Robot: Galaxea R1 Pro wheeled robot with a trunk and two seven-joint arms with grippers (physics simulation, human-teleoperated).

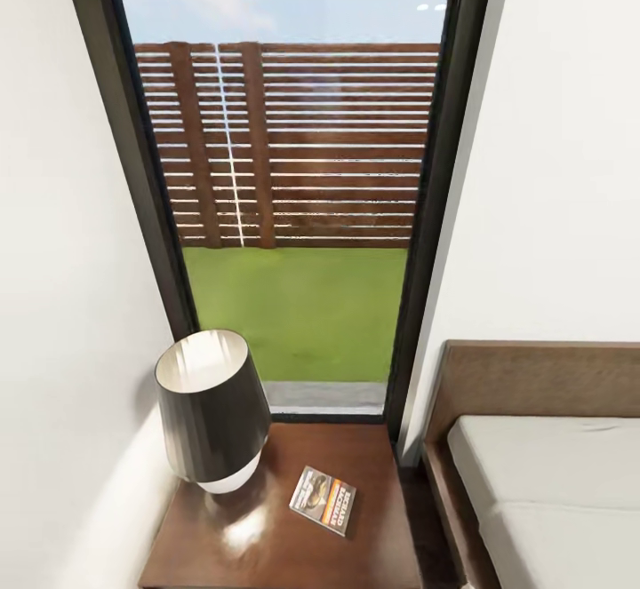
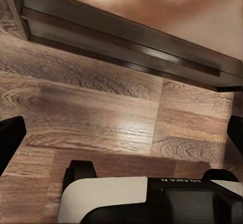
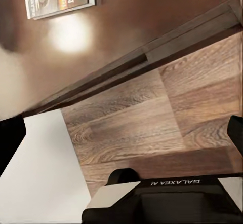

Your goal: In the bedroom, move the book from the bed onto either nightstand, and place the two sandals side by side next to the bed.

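Book (image 1: 323, 500) lies flat on the nightstand (image 1: 267, 545), just right of the lamp (image 1: 213, 411), cover up, orange band showing. I read that half of the task as done. Thin paperback on a glossy dark-brown top that throws back a bright glare. My right gripper (image 3: 121, 138) hangs off the cabinet's front edge over wood-plank floor (image 3: 152, 127), fingers spread wide, nothing between them; the book's corner shows beyond it. My left gripper (image 2: 121, 138) hangs likewise over the planks, fingers wide and empty. Bed (image 1: 569, 482), with brown frame and smooth grey mattress, sits right of the nightstand. Sandals are next, I'd say.
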